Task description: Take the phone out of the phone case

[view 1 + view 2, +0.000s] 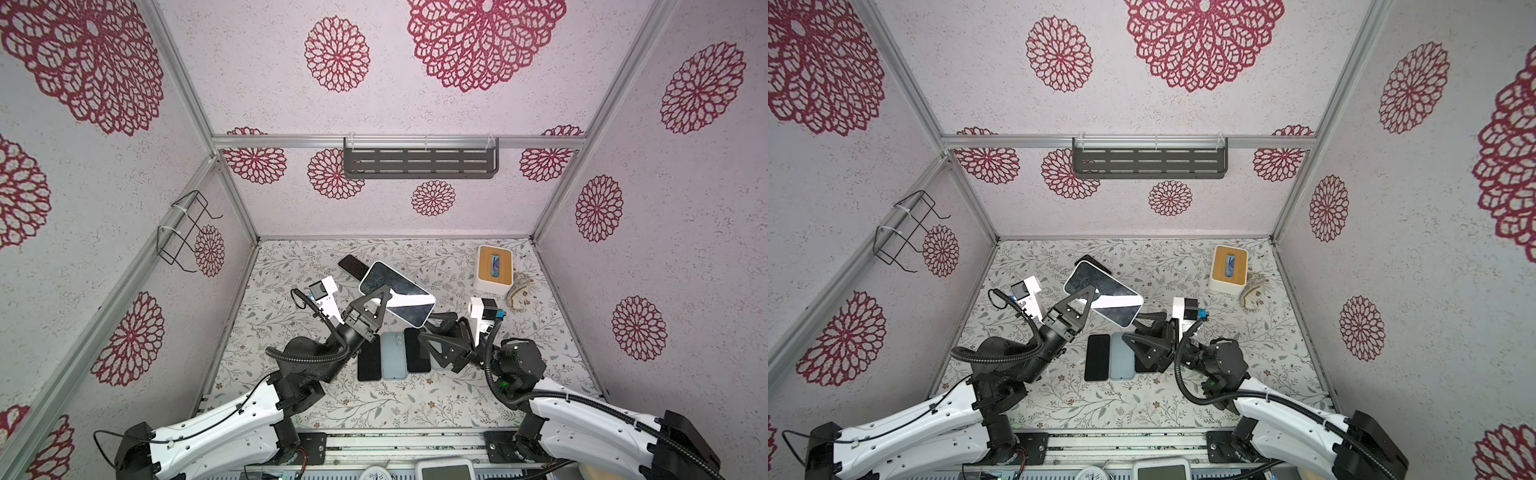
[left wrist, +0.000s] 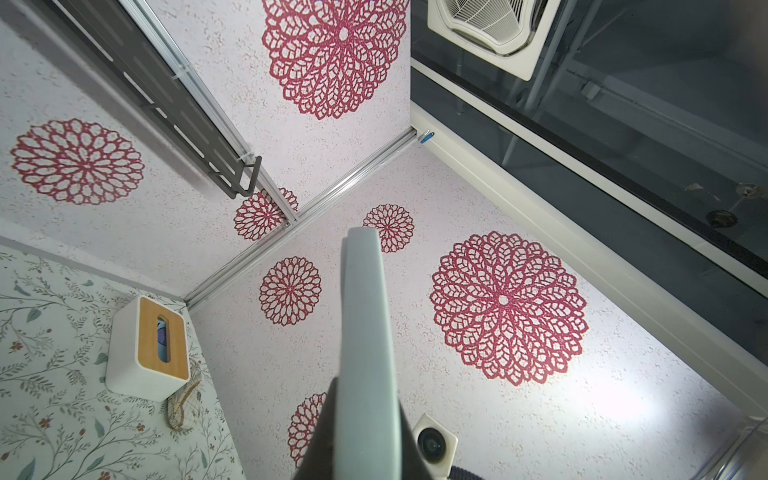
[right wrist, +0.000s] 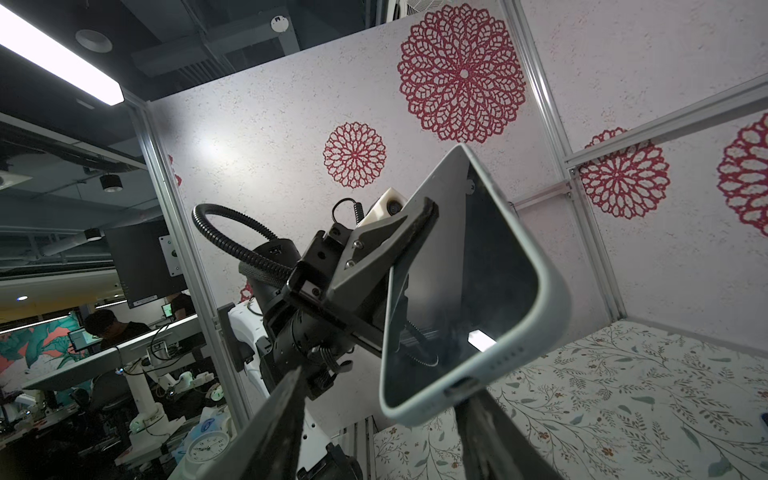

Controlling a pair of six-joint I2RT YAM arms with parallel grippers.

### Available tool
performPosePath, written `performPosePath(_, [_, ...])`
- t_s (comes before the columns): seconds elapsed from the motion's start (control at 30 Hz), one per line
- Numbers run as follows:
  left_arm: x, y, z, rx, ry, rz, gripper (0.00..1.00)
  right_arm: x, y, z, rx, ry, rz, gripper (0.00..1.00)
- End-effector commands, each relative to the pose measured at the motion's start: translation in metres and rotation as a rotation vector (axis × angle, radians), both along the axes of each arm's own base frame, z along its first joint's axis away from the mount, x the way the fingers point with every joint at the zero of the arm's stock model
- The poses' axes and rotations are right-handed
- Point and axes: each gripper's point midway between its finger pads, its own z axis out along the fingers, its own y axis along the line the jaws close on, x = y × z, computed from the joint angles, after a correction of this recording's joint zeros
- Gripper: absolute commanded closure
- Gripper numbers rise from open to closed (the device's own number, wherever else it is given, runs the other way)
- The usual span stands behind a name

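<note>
The phone [image 1: 405, 297] [image 1: 1113, 301], dark screen up, sits in its pale blue-grey phone case [image 3: 548, 332] and is held tilted above the table. My left gripper [image 1: 380, 297] [image 1: 1084, 299] is shut on one of the case's long edges; in the left wrist view the case's edge [image 2: 365, 324] stands up between the dark fingers [image 2: 324, 436]. My right gripper [image 1: 428, 328] [image 1: 1138, 332] [image 3: 386, 432] is open just below the phone's lower end. One of its fingers [image 3: 490, 428] is close under the case's port end; whether it touches I cannot tell.
On the floral table [image 1: 415, 407] below lie a black phone [image 1: 369, 359], a pale blue case [image 1: 392, 355] and another black phone [image 1: 417, 351]; a dark phone [image 1: 351, 266] lies further back. A tissue box [image 1: 494, 270] and woven item [image 1: 519, 291] stand back right.
</note>
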Motion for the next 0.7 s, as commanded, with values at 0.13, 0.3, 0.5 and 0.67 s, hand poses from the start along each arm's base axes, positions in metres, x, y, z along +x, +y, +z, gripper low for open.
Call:
performPosePath(0.13, [-0.006, 0.013, 0.024, -0.094, -0.061, -0.003, 1.0, -0.009, -0.009, 0.029, 0.098, -0.047, 0.034, 0.56])
performPosePath(0.3, [-0.006, 0.01, 0.022, -0.093, -0.055, -0.012, 1.0, -0.007, -0.007, 0.03, 0.096, -0.045, 0.037, 0.66])
performPosePath(0.5, [-0.005, 0.004, 0.021, -0.089, -0.059, -0.031, 1.0, -0.005, -0.007, 0.03, 0.095, -0.04, 0.031, 0.78])
performPosePath(0.67, [-0.006, 0.002, 0.021, -0.089, -0.062, -0.038, 1.0, -0.004, -0.009, 0.032, 0.102, -0.041, 0.03, 0.81])
